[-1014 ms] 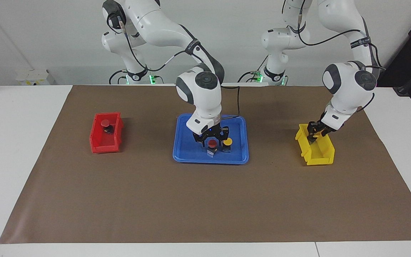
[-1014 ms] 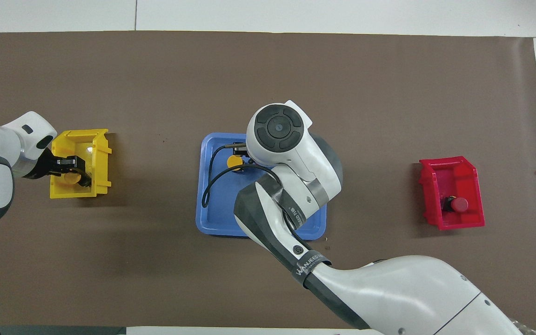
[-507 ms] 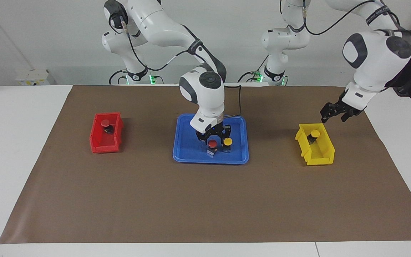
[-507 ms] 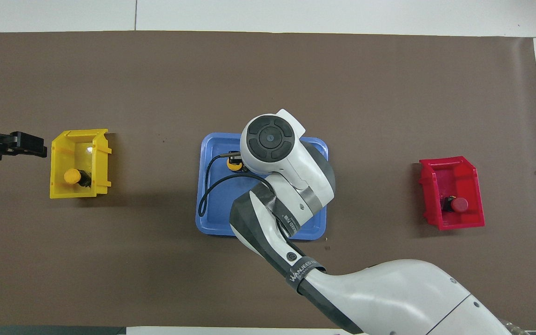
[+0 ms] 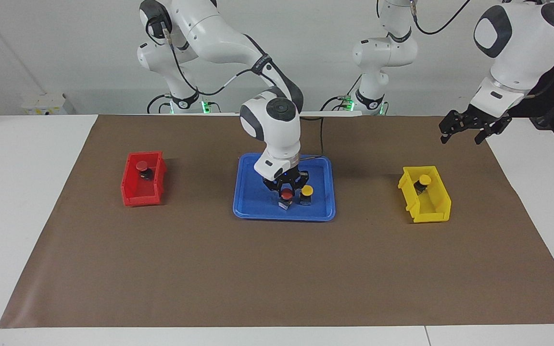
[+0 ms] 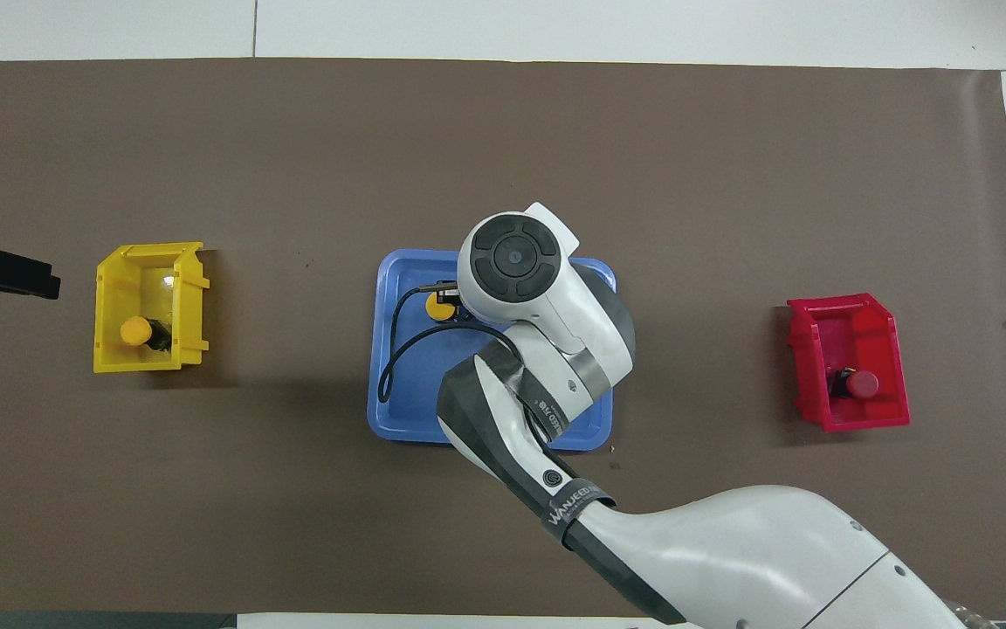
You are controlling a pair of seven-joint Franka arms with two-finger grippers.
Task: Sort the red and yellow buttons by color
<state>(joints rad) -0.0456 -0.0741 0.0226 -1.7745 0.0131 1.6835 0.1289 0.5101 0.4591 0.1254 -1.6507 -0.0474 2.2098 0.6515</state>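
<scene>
My right gripper (image 5: 285,188) is low over the blue tray (image 5: 253,202), closed on a red button (image 5: 285,193). A yellow button (image 5: 308,191) stands beside it on the tray and also shows in the overhead view (image 6: 440,305), where my right hand hides the red one. The second red button (image 5: 141,166) lies in the red bin (image 5: 135,198). The second yellow button (image 5: 424,180) lies in the yellow bin (image 5: 433,214). My left gripper (image 5: 460,138) is open and empty, raised beside the yellow bin, toward the left arm's end.
A brown mat (image 5: 277,269) covers the table. The red bin (image 6: 817,411) stands toward the right arm's end, the yellow bin (image 6: 193,297) toward the left arm's end, the tray (image 6: 407,384) between them. My right arm (image 6: 730,550) stretches over the mat to the tray.
My left gripper let the yellow button go in the yellow bin, then rose and drew away from it. My right gripper sank lower around the red button on the tray.
</scene>
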